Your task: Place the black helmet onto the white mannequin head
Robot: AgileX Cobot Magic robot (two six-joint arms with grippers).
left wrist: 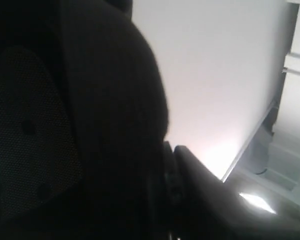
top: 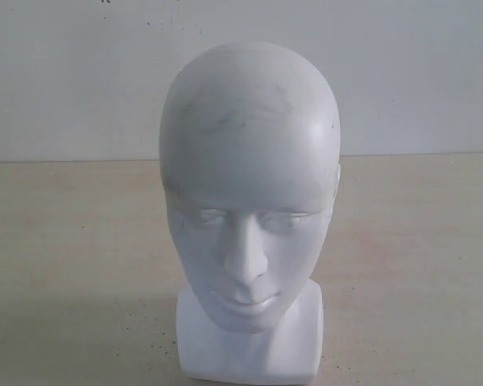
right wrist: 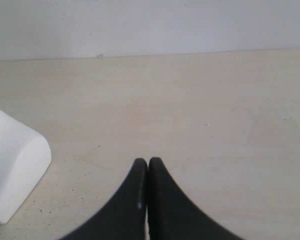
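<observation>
The white mannequin head (top: 249, 201) stands upright and bare on the table, facing the exterior camera; neither the helmet nor a gripper appears in that view. Its blocky neck base (right wrist: 12, 172) shows at the edge of the right wrist view. The black helmet (left wrist: 105, 100) fills most of the left wrist view, very close and dark, with a mesh-padded lining patch (left wrist: 30, 130). My left gripper (left wrist: 171, 165) is clamped on the helmet's rim, one dark finger (left wrist: 205, 190) pressed against it and the other hidden behind the shell. My right gripper (right wrist: 148, 162) is shut and empty, low over the table beside the base.
The head stands on a pale beige tabletop (top: 64, 257) that ends at a plain white wall (top: 72, 72). Past the helmet, the left wrist view shows a bright white panel (left wrist: 215, 75) and a shelf-like edge (left wrist: 270, 165).
</observation>
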